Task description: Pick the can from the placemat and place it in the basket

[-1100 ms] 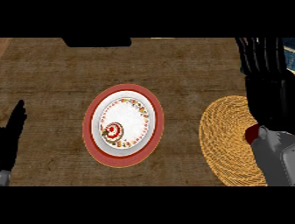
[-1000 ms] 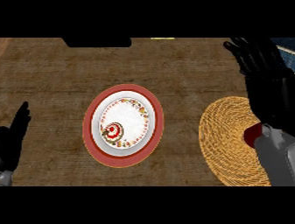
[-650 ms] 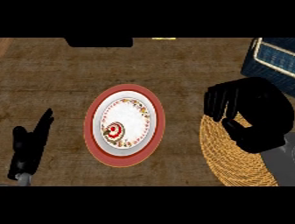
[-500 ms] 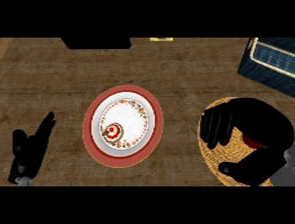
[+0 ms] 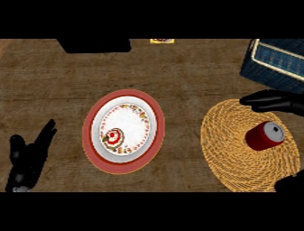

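Observation:
A red can [image 5: 264, 135] with a silver top stands upright on the round woven placemat [image 5: 237, 155] at the right. My right hand [image 5: 282, 103] reaches in from the right edge, its fingers stretched just beyond the can and its thumb [image 5: 302, 181] low at the corner. The can sits in the gap between them, apart from both. The dark blue basket [image 5: 284, 63] with a pale rim stands at the back right, partly cut by the edge. My left hand [image 5: 28, 155] rests open at the lower left, fingers up.
A red plate [image 5: 94, 149] bearing a white patterned dish [image 5: 131, 128] lies in the middle of the wooden counter. A black block [image 5: 93, 45] and a small yellow item [image 5: 161, 40] sit at the back edge.
My right hand came down from beside the basket to the placemat, covered the can, then spread so the can shows. My left hand shifted a little to the right.

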Robot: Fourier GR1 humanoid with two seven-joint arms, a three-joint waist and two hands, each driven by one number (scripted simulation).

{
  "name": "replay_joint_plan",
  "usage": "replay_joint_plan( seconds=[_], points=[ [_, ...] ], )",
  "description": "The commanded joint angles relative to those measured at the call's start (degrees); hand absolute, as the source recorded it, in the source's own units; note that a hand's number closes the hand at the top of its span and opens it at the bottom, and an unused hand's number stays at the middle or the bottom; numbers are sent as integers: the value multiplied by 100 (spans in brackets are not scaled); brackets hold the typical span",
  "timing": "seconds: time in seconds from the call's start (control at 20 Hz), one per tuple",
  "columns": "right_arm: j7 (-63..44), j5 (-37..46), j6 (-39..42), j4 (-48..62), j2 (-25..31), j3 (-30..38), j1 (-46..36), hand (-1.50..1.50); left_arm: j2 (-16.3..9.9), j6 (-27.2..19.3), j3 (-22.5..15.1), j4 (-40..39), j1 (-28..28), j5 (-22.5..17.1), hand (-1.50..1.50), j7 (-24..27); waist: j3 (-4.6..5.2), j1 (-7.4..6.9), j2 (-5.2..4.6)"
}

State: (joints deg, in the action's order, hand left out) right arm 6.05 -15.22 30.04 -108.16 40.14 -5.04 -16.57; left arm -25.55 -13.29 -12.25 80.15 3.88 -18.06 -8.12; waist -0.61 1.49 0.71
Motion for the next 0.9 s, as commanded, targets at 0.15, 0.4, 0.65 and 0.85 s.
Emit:
replay_joint_plan(
  seconds=[0.15, 0.4, 0.65, 0.85],
  points=[
    [175, 501, 915, 449, 1821, 1315, -725, -150, 215, 100, -175, -293, 175, -44, 0, -215, 66, -75, -89],
    [606, 374, 2111, 1090, 2855, 1716, -1125, -150, 192, 217, -148, -155, 206, -20, 0, -156, 68, -172, -89],
    [1188, 890, 3077, 1446, 3583, 1455, -1222, -150, 133, 293, -84, -174, 54, -54, 0, -401, 60, -253, -132],
    [1712, 1349, 3061, 1518, 3824, 1345, -1034, -150, 256, 211, -111, -86, 71, 43, 0, -349, 51, -215, -108]
  ],
)
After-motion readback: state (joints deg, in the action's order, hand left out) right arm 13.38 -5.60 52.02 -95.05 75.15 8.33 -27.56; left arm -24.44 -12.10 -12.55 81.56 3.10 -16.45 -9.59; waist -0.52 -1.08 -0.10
